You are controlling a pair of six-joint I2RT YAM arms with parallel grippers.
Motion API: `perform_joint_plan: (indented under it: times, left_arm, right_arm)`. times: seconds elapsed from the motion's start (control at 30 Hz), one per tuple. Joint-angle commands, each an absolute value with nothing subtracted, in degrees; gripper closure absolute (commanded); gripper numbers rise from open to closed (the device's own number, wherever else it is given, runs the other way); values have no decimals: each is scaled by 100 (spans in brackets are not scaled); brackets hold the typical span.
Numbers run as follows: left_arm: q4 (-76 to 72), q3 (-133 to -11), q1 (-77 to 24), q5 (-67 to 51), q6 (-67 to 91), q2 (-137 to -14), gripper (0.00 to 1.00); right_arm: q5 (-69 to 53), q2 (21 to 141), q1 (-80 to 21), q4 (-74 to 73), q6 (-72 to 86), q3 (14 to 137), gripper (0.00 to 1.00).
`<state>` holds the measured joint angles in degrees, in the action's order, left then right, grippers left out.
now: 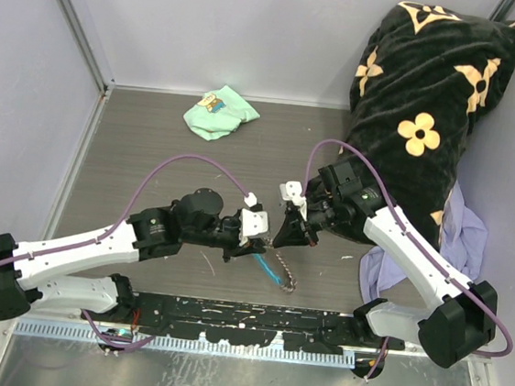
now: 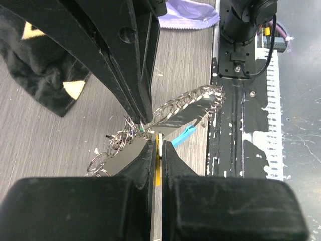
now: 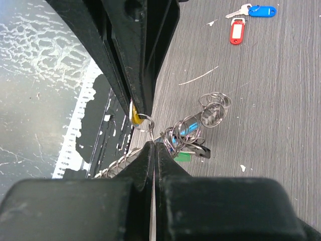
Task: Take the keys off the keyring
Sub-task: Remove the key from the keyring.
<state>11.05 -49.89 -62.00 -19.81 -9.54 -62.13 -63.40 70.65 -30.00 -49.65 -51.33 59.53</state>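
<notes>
The left claw (image 2: 158, 144) is clenched on a yellow-tagged key (image 2: 159, 161). The right claw (image 3: 154, 146) is clenched too, maybe on the keyring (image 3: 213, 106), which hangs between them. This is the pulling-off step; next, pull apart slowly and straight.

Lab robot cell; grey panel walls (image 1: 256, 27)
</notes>
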Motion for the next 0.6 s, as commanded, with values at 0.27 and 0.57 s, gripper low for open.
perform_joint_plan:
  times: [0.27, 0.57]
  left_arm:
    - [1147, -4990, -6352, -1688, -1116, -6080, 100]
    - [939, -4752, -6354, -1484, -1106, -5932, 100]
  right_arm:
    - [-6008, 6988, -2920, -3893, -4266, 5868, 99]
    - [-5919, 6952, -2892, -3736, -4089, 5836, 99]
